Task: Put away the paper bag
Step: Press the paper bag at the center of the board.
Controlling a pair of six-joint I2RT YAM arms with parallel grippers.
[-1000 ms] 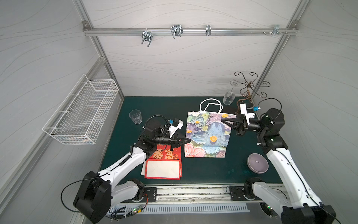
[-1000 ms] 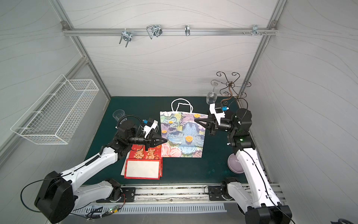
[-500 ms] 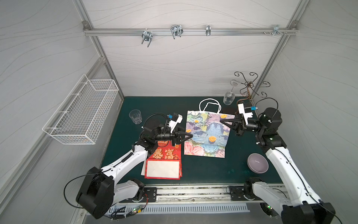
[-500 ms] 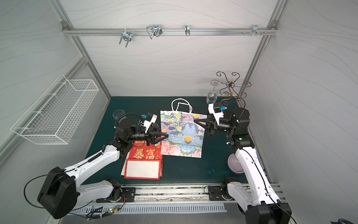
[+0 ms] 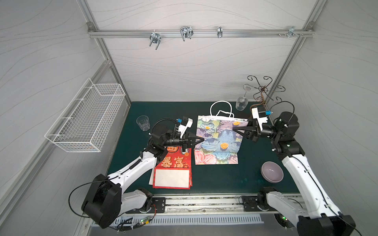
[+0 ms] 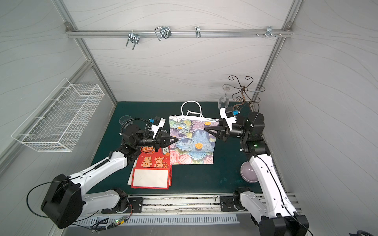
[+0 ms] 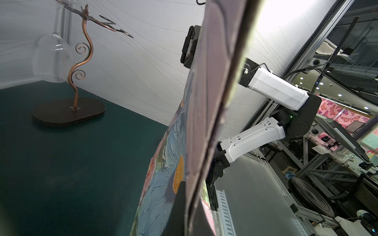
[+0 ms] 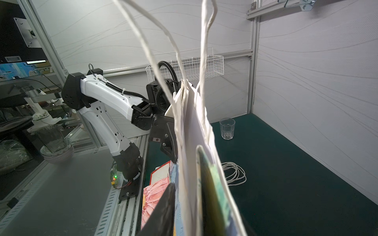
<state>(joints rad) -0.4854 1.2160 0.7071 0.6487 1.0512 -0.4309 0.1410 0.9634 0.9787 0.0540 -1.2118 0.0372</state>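
The floral paper bag [image 5: 218, 141] [image 6: 192, 143] is held upright in the air above the green mat, its white cord handles [image 5: 221, 107] pointing up. My left gripper [image 5: 202, 139] [image 6: 177, 140] [image 7: 192, 196] is shut on the bag's left edge; that wrist view shows the bag [image 7: 206, 102] edge-on between the fingers. My right gripper [image 5: 234, 129] [image 6: 205, 129] [image 8: 187, 183] reaches over the bag's upper right edge. Its jaws stand a little apart, and the bag's layers [image 8: 190, 132] run between them.
A red paper bag [image 5: 176, 163] lies flat on the mat under my left arm. A glass tumbler [image 5: 142, 122] stands at the back left and a purple bowl [image 5: 272, 171] at the front right. A copper rack [image 5: 262, 92] holds a wine glass. A wire basket [image 5: 88, 120] and rail hooks [image 5: 186, 33] are on the walls.
My left gripper has shifted along the bag's left edge toward the handles. The right gripper's jaws have parted slightly. The bag has barely moved.
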